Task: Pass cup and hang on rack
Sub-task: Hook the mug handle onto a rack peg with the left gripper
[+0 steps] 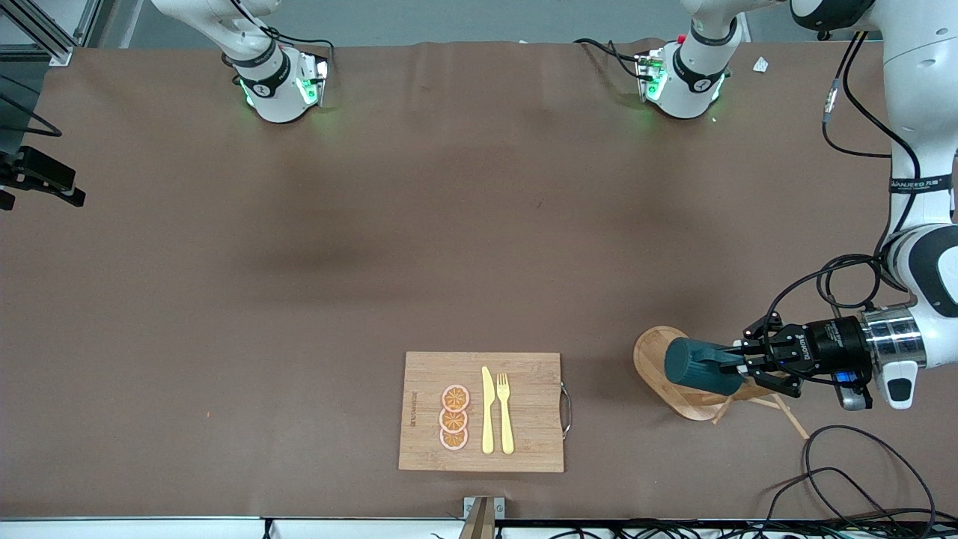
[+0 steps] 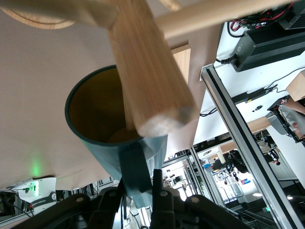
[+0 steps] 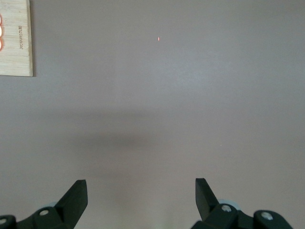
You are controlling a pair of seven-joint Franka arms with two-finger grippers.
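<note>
We see the left gripper (image 1: 737, 364) clamped tight on the handle of the cup (image 1: 700, 367), holding it on its side over the rack (image 1: 677, 382). The rack stands toward the left arm's end of the table, at about three o'clock from the cutting board (image 1: 483, 412) in the front view. Its oval base (image 1: 651, 352) shows past the cup, and thin pegs (image 1: 786, 412) splay out at roughly four o'clock from the cup.

In the left wrist view, the cup (image 2: 102, 124) faces the camera with its tan-yellow inside exposed, and a thick wooden part of the rack (image 2: 147, 76) crosses its mouth at about one o'clock. We cannot tell whether wood and rim touch. The handle (image 2: 136, 167) runs down between the gripper's fingers (image 2: 159, 191).

The right gripper (image 3: 140, 191) hangs with jaws spread wide and nothing between them, over bare brown table (image 3: 167, 95); that arm waits. A corner of the cutting board (image 3: 16, 38) shows at its view's ten o'clock.

On the cutting board lie a yellow knife (image 1: 487, 410), a yellow fork (image 1: 505, 412) and three orange slices (image 1: 454, 418).
</note>
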